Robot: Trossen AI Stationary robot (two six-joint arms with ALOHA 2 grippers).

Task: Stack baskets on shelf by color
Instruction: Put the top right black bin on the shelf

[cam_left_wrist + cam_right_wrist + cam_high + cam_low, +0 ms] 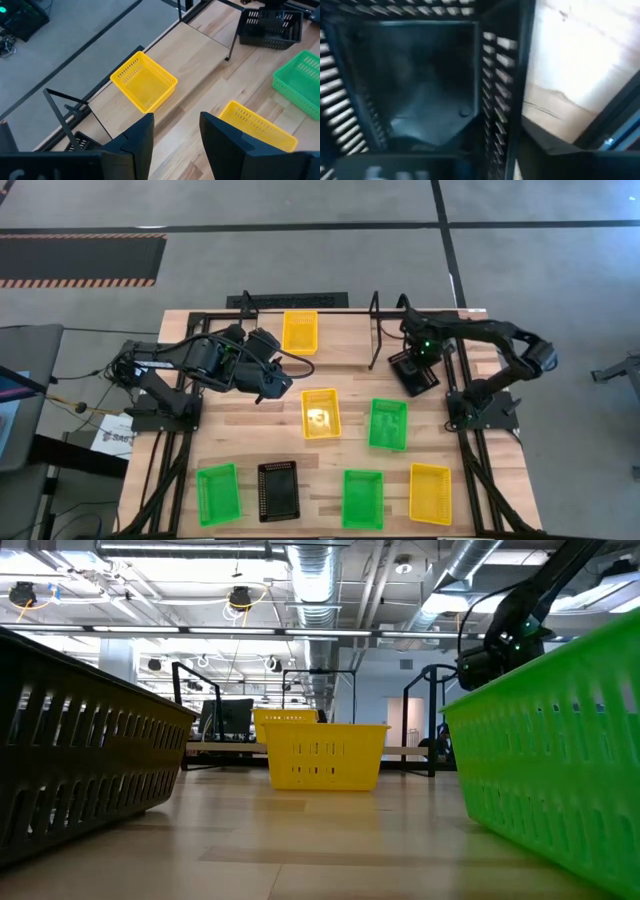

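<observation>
The shelf [345, 340] stands along the table's far edge, and one yellow basket [300, 330] [145, 87] rests on its board. My left gripper [275, 385] [177, 142] hovers open in front of it, holding nothing. My right gripper [418, 360] [505, 145] is closing on a black basket [415, 372] [270, 27] just in front of the shelf's right end. On the table lie a yellow basket [320, 412], a green basket [388, 423], and a near row of green [218, 493], black [278, 490], green [362, 498] and yellow [430, 493]. My right gripper is closing on one side wall of the black basket, one finger inside the basket and one outside, coming from above. Whether the basket's bottom rests on the table or hangs clear, I cannot tell.
The shelf's wire end loops [375, 330] rise beside the black basket. Bare board lies between the yellow basket and the shelf's right end. In the low view a black basket [80, 770] and a green one [560, 760] stand close and hide much of the table.
</observation>
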